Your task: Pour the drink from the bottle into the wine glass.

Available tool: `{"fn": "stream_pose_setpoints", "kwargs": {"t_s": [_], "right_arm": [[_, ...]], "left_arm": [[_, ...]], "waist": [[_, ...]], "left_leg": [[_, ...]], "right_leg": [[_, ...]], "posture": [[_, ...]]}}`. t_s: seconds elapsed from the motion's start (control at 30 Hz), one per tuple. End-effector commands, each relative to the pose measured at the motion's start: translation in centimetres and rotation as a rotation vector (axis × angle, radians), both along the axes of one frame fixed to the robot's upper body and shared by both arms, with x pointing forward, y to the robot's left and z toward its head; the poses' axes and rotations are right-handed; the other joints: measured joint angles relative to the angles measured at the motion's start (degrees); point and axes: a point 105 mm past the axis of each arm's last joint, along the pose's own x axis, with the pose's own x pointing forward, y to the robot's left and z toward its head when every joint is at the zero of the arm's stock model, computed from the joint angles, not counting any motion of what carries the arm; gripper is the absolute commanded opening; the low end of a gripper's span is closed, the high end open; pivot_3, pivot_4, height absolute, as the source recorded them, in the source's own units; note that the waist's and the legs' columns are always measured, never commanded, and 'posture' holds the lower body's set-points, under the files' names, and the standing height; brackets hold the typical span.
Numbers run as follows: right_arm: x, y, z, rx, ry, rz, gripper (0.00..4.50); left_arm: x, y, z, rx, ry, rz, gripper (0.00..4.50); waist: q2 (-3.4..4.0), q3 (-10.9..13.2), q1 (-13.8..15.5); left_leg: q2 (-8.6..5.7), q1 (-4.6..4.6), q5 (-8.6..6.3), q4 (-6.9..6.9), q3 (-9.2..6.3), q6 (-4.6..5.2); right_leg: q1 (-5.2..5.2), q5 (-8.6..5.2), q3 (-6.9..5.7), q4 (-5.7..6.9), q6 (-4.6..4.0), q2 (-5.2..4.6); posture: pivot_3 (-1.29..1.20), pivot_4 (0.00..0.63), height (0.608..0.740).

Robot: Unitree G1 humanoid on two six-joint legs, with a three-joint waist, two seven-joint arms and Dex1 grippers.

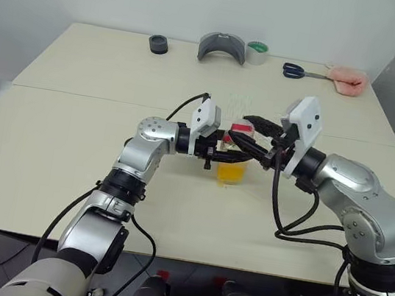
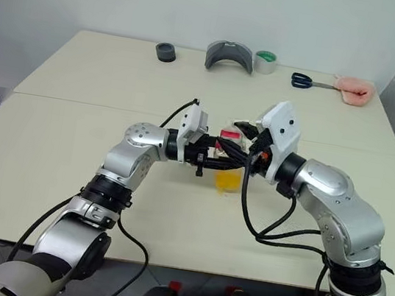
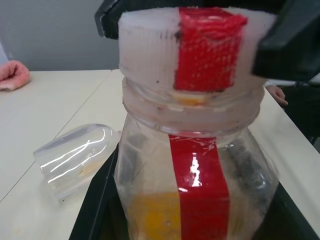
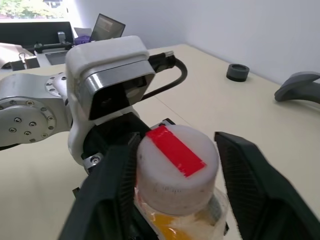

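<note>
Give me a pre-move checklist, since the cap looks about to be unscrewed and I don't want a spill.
1. Small clear plastic bottle with the red stripe held upright above the table: ok.
2. Left hand shut on the bottle's body: ok.
3. Right hand around the white cap with the red tape: one black finger touches it and the other stands just off it, so not ok yet.
4. Cap seated on the neck: ok.
5. Orange-yellow drink low in the bottle, none spilled: ok.
6. Clear stemmed wine glass ready to be filled: it lies on its side, so not ok yet.
</note>
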Motion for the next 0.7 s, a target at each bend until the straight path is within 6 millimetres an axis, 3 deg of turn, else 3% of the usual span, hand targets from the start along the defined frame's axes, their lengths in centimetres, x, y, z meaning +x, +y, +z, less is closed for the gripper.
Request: {"fn": "stream_pose_setpoints", "kwargs": {"t_s": [0.03,0.33,0.5,0.6,0.63,0.7], "right_arm": [[-0.6,0.3,1.3,-0.002,-0.076,0.022,1.84],[-1.0,-0.5,3.2,-0.044,-0.364,-0.055,1.73],[-1.1,-2.0,3.4,0.100,-0.304,-0.107,1.73],[-0.2,-5.2,3.3,0.128,-0.272,-0.253,1.73],[0.3,-7.1,3.1,0.139,-0.263,-0.342,1.73],[1.1,-13.2,2.0,0.215,-0.248,-0.645,1.73]], "left_arm": [[-0.5,-0.5,1.4,-0.027,-0.065,-0.025,1.73],[-0.6,-0.6,1.3,-0.030,-0.061,-0.022,1.72],[-0.6,-0.6,1.2,-0.033,-0.058,-0.017,1.72],[-0.5,-0.3,1.3,-0.037,-0.059,-0.002,1.72],[-0.3,-0.1,1.4,-0.040,-0.060,0.009,1.72],[0.1,0.4,1.5,-0.047,-0.065,0.045,1.72]], "waist": [[0.00,0.00,0.00],[0.00,0.00,0.03],[0.00,0.00,0.00],[0.00,0.00,0.08],[0.00,0.00,0.11],[-0.01,-0.01,0.31]], "left_leg": [[0.00,0.00,0.00,0.00,0.00,0.00],[-0.01,-0.01,0.00,0.00,0.01,0.00],[0.01,0.00,0.00,0.00,0.02,0.00],[-0.01,0.00,0.00,0.01,0.01,-0.01],[-0.01,-0.01,0.00,0.01,0.01,-0.01],[-0.02,-0.01,0.00,-0.01,0.00,0.00]], "right_leg": [[0.00,0.00,0.00,0.00,0.00,0.00],[-0.01,0.00,0.00,-0.01,0.00,0.00],[-0.01,0.00,0.02,0.02,0.00,0.00],[0.00,0.00,0.03,0.02,0.00,-0.02],[0.00,0.00,0.02,0.01,0.00,-0.02],[0.01,0.00,0.01,-0.01,0.00,-0.02]], "posture": [[0.00,0.150,0.740],[0.00,0.150,0.740],[0.00,0.150,0.740],[0.00,0.150,0.740],[0.00,0.150,0.740],[0.00,0.150,0.740]]}}
